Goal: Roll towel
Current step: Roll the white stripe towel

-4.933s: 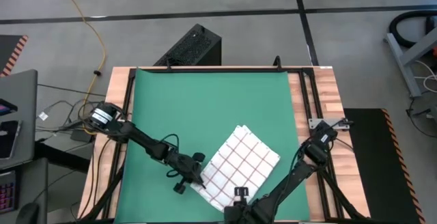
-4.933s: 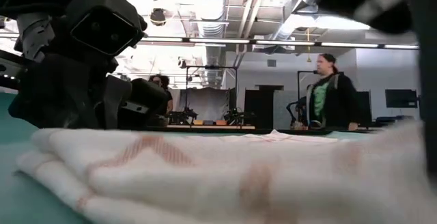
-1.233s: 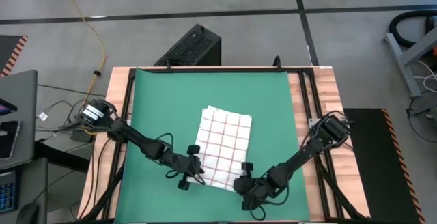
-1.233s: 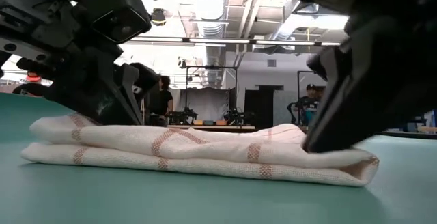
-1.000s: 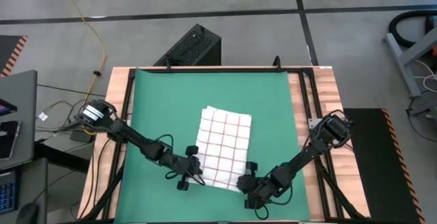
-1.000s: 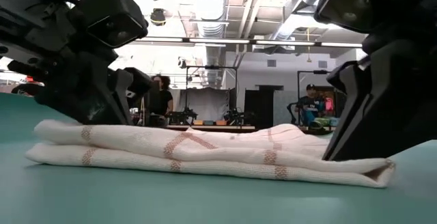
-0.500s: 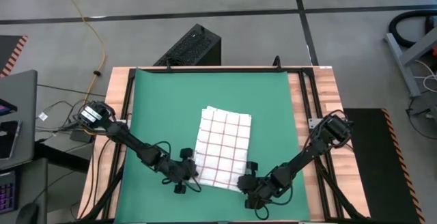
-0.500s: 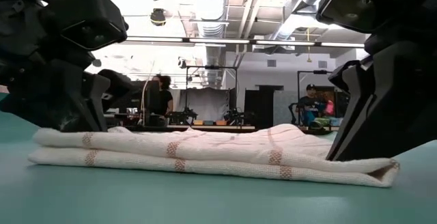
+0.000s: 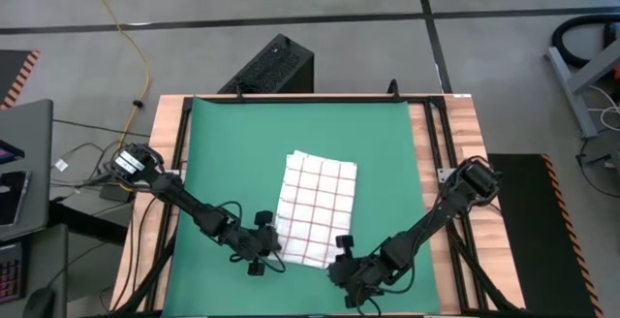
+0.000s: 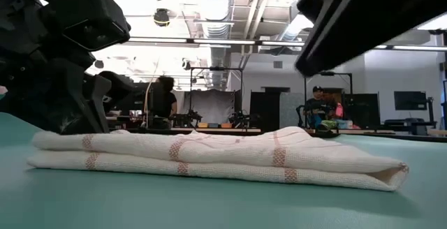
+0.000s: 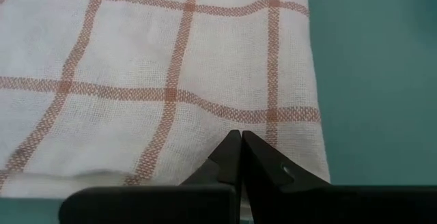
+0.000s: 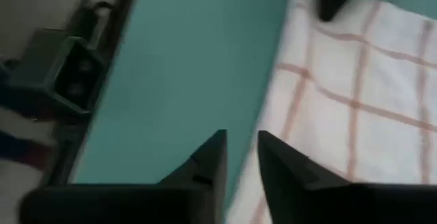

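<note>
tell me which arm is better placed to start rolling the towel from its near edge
Left, probably. The left pincer sits shut with its tips at the towel near edge, low on the green mat. The right pincer is slightly open, off the towel's corner and raised above it.

Bright ceiling glare; right-wrist view blurred

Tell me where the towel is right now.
In the high view the towel lies folded flat on the green mat, slightly toward its near edge, with the left gripper at its near-left corner and the right gripper by its near-right corner.
</note>
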